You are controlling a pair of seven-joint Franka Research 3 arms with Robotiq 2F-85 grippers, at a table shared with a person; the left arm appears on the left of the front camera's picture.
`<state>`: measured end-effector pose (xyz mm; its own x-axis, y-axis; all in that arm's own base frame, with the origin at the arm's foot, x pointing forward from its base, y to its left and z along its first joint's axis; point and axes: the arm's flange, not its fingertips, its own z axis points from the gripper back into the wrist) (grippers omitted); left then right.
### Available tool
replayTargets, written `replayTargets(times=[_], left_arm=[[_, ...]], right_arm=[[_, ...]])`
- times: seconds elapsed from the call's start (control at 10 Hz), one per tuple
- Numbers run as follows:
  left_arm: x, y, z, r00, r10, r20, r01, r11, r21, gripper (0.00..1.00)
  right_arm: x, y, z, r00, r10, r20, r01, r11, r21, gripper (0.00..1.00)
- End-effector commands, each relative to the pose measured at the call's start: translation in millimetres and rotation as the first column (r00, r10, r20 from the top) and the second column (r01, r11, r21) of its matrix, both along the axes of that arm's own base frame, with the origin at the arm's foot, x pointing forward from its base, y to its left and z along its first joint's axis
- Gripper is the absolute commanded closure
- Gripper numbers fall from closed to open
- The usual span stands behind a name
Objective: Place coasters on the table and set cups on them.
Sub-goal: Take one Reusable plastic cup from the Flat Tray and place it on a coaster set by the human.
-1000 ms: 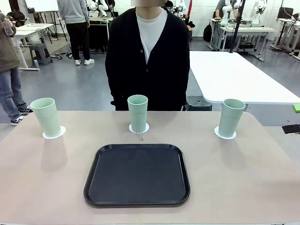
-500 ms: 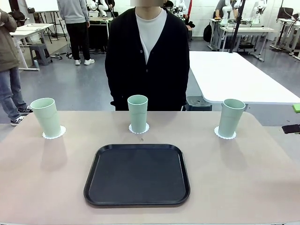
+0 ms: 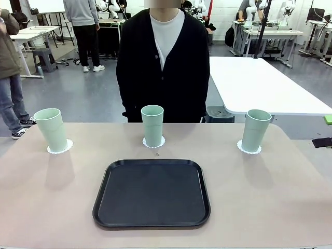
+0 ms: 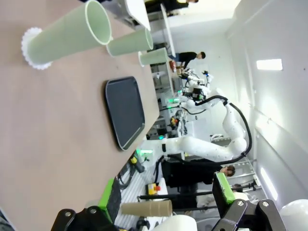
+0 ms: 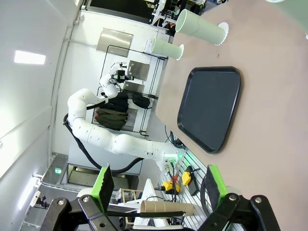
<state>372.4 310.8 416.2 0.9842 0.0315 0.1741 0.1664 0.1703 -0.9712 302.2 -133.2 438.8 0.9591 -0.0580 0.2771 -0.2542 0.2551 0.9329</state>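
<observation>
Cups [image 3: 152,125] hide most of each coaster [image 3: 154,142]; right gripper [image 3: 324,130] seemingly cropped.

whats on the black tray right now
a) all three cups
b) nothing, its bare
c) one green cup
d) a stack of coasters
b: the black tray has a bare surface, while each of the three cups, left, middle and right, stands on its own coaster on the table beyond the tray.
</observation>
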Motion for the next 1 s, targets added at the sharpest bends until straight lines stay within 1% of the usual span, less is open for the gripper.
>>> replayTargets(times=[0.0,0.9], left_arm=[[1.7,0.8,-3.0,1.0,0.009,-0.01,-0.009,1.0,-0.007,0.0],[1.7,0.8,-3.0,1.0,0.009,-0.01,-0.009,1.0,-0.007,0.0]], right_arm=[[-0.4,-0.5,-0.2,1.0,0.004,0.008,-0.004,1.0,0.005,0.0],[-0.4,-0.5,-0.2,1.0,0.004,0.008,-0.004,1.0,0.005,0.0]])
